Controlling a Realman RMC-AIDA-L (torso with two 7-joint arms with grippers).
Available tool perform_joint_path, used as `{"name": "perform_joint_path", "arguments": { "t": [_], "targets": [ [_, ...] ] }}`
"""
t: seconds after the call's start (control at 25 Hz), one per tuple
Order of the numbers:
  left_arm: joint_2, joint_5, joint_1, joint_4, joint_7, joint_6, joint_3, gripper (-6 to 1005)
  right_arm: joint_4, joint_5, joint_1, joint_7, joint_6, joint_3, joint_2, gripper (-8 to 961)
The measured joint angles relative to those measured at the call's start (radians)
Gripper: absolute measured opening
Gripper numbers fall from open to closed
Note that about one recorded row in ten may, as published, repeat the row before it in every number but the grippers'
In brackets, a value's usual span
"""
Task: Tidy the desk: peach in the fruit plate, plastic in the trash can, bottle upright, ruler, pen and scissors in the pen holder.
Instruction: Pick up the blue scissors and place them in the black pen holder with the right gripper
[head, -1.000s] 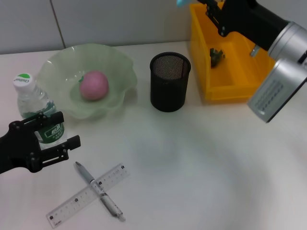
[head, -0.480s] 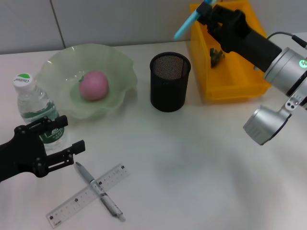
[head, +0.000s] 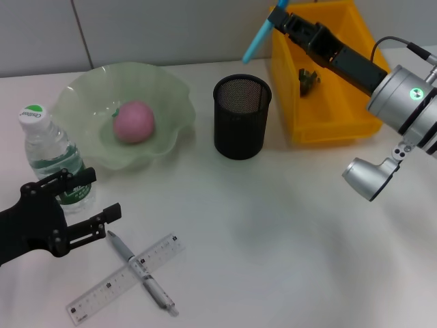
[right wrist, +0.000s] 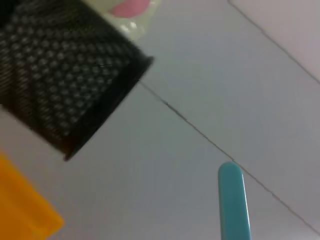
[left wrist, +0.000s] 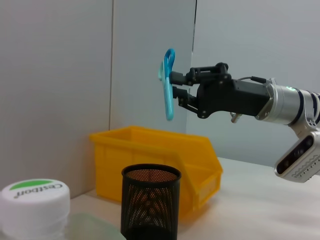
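The right gripper (head: 281,17) is pinching the blue scissors (head: 258,39) by their handle end, up at one o'clock of the table (head: 287,232). Compared with a second ago, when the arm was still over the yellow trash can (head: 321,75) and only a sliver of blue showed, the arm is now stretching out long toward eleven o'clock and the blade is pointing down and out past the bin's near corner. From the left wrist view the scissors (left wrist: 167,82) are hanging nearly upright, high above and slightly to the side of the black mesh pen holder (left wrist: 151,200). That suggests the carry is nearly done; a short move and a descent remain before the release.

The left gripper (head: 75,208), at eight o'clock, is hovering with jaws spread just beside the upright bottle (head: 51,160), having crept slightly toward the pen (head: 140,270) lying across the ruler (head: 126,279) at seven o'clock. The peach (head: 133,121) is already sitting in the green fruit plate (head: 82,96), and something dark, probably the plastic, is lying in the bin.
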Motion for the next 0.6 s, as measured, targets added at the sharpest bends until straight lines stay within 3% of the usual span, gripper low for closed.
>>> {"name": "perform_joint_path", "arguments": {
  "t": [0.6],
  "targets": [
    [-0.001,-0.039,-0.002,-0.064,0.123,-0.014,0.000,775,-0.006,-0.007,0.003,-0.220,0.081,-0.085,-0.006,305]
  ]
}}
